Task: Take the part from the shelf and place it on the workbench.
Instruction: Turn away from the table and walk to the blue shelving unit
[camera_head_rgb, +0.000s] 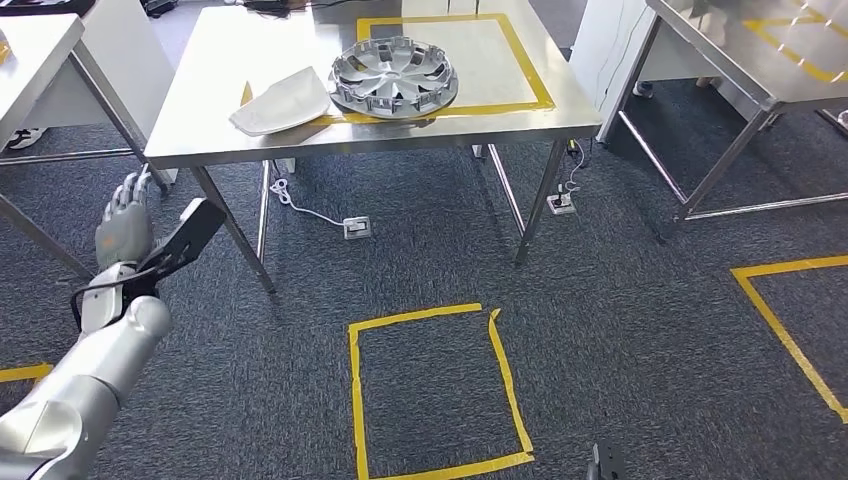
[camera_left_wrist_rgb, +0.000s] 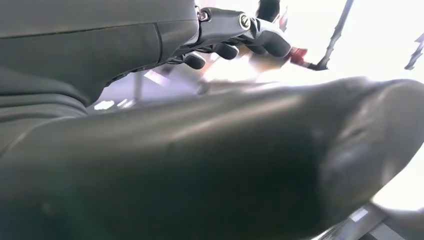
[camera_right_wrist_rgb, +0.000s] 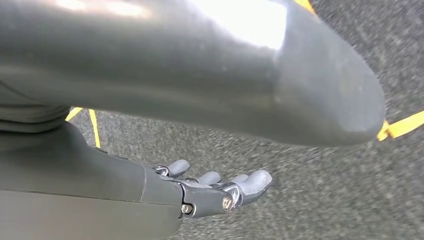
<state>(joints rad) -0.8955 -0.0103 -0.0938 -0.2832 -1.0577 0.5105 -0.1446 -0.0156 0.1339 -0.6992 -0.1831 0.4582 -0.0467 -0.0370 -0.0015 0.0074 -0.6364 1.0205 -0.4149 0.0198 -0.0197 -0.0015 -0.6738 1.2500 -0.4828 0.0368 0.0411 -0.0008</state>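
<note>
The steel tabletop (camera_head_rgb: 200, 120) at twelve o'clock carries the round silver part (camera_head_rgb: 393, 76), lying flat, ribbed face up, no long axis, touching a white panel (camera_head_rgb: 280, 103) at its nine o'clock. Left robot hand (camera_head_rgb: 124, 215) and right robot hand (camera_right_wrist_rgb: 220, 190) are released, fingers apart.

Silver spoked wheel cover (camera_head_rgb: 393, 76), white part (camera_head_rgb: 282, 101), yellow tape (camera_head_rgb: 436, 392) on speckled dark-grey carpet (camera_head_rgb: 640, 330).
</note>
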